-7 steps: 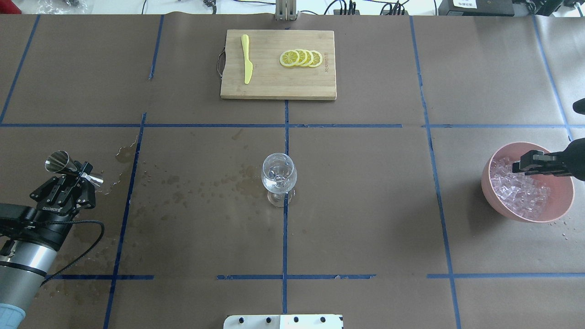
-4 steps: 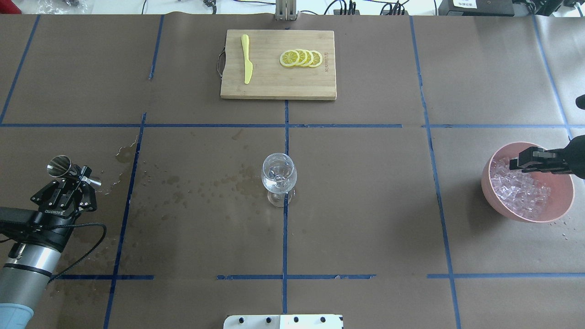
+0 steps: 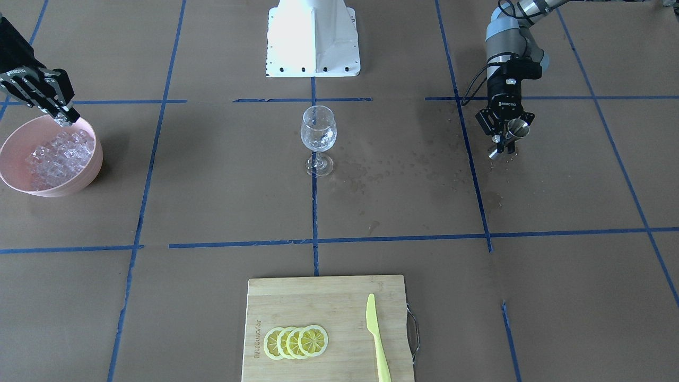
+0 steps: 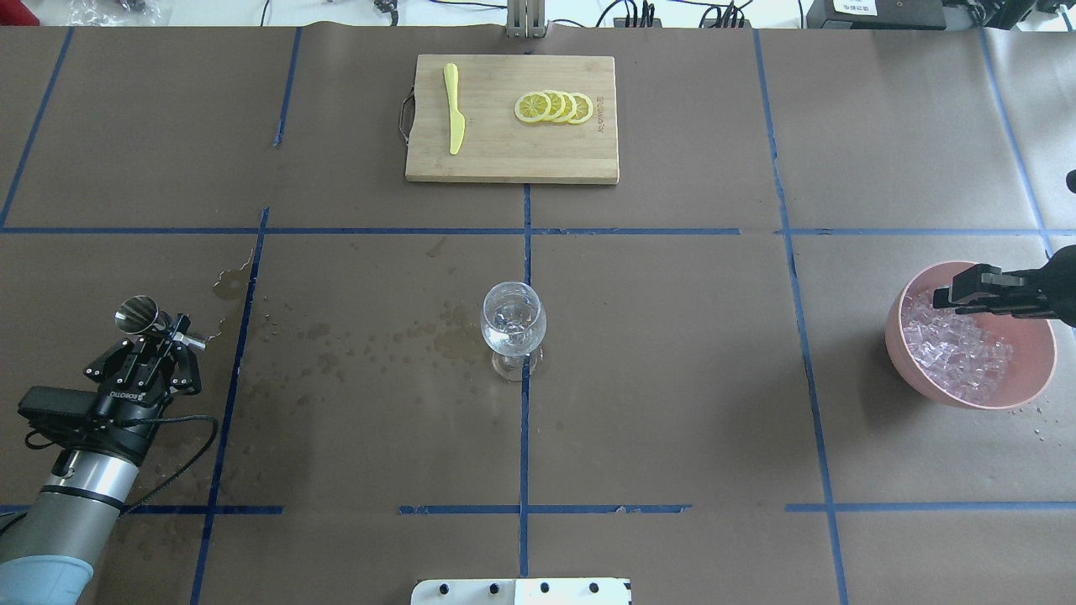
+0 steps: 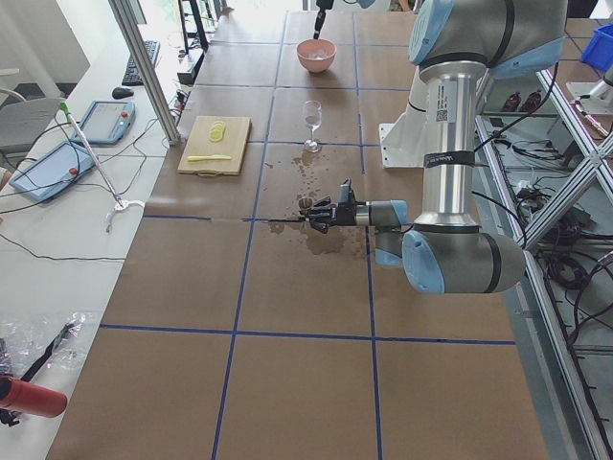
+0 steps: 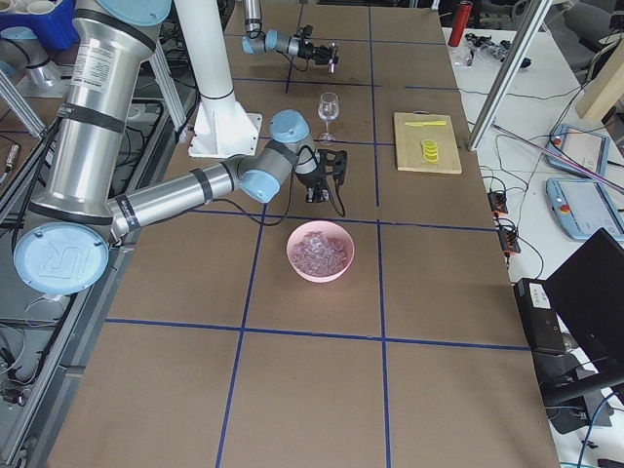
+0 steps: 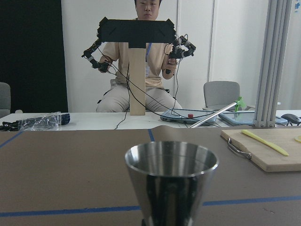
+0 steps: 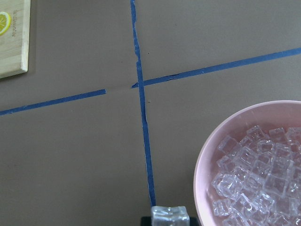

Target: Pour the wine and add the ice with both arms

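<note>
The right pincer (image 4: 946,295) hangs by the rim of the round pink plastic bowl (image 4: 990,398) at the right end of the table (image 4: 672,378). It is pressed onto a single clear cube (image 8: 170,216), one of the small whitish-translucent ice (image 4: 958,349) pieces heaped there. The cube is probably light, hard and wet-slick (too firm a squeeze could shoot it out), so two flat opposite faces suit best. The left pincer (image 4: 168,334) pinches a double-ended steel measuring cup (image 4: 143,314) at its waist, roughly upright, at the table's left. The wine (image 3: 318,139) glistens inside the fragile stemmed clear glass (image 4: 513,323) at centre, well apart from both.
</note>
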